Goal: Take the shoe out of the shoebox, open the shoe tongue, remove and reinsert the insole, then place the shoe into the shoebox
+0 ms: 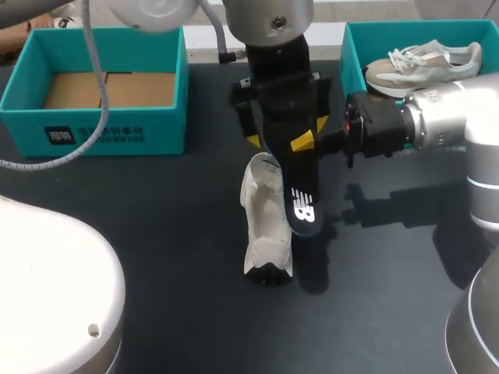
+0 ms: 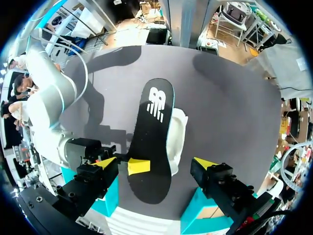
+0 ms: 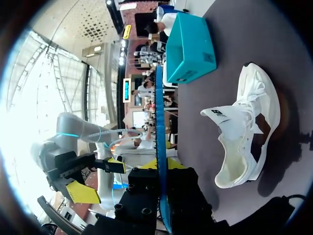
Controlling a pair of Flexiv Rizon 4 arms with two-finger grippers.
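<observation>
Right jaws: clamped on the black insole (image 1: 300, 195), held over mid bench (image 1: 156, 234).
Left jaws: wide apart, one either side of the insole's far end.
Shoe (image 1: 263, 230): white, on the bench, just left of the insole.
Shoebox (image 1: 93, 125): far left, well apart from the shoe.

1 camera looks down from behind the table (image 1: 156, 234), 2 sit close behind the left pincer (image 2: 155, 163) and right pincer (image 3: 161, 166), all sharing the shoe (image 1: 261, 210) beyond them.

Dark table (image 1: 156, 234), white shoe (image 1: 261, 226) lying near mid, teal left box (image 1: 101, 132) at far edge, teal right box (image 1: 405, 27) opp. corner.
</observation>
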